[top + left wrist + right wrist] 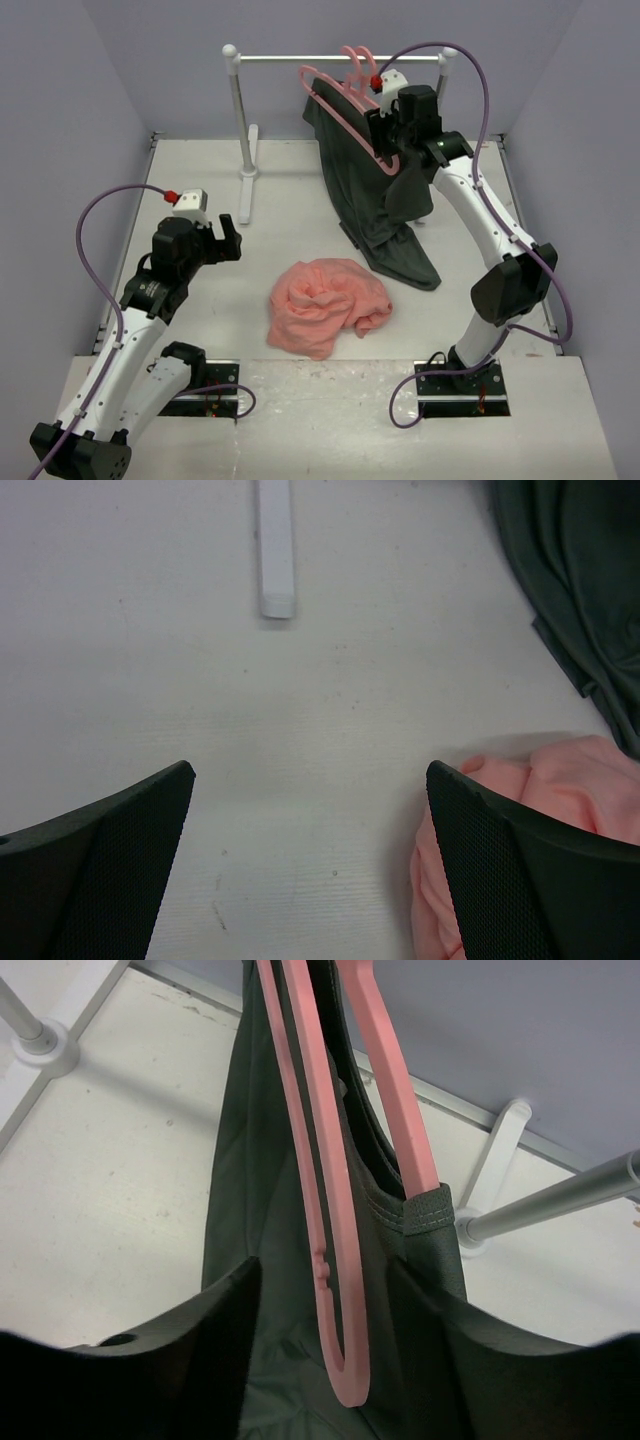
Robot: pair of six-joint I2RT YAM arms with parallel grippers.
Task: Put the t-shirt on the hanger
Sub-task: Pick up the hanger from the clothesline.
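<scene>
The pink t-shirt (pixel 325 305) lies crumpled on the table between the arms; its edge (pixel 560 780) shows beside the right finger in the left wrist view. The bare pink hanger (pixel 350 120) hangs from the rail, in front of a second pink hanger that wears a dark grey shirt (pixel 375 215). My right gripper (pixel 385 150) is up at the hanger's lower right corner. In the right wrist view that rounded corner (pixel 340 1290) sits between the jaws with a gap on each side, so the right gripper (pixel 325 1265) is open. My left gripper (pixel 228 238) (pixel 310 770) hovers open over bare table, left of the t-shirt.
A white clothes rack stands at the back, with its rail (pixel 300 58) across the top, a post (pixel 240 110) at the left and a base foot (pixel 275 550) on the table. The dark grey shirt's hem (pixel 405 265) trails onto the table right of the t-shirt.
</scene>
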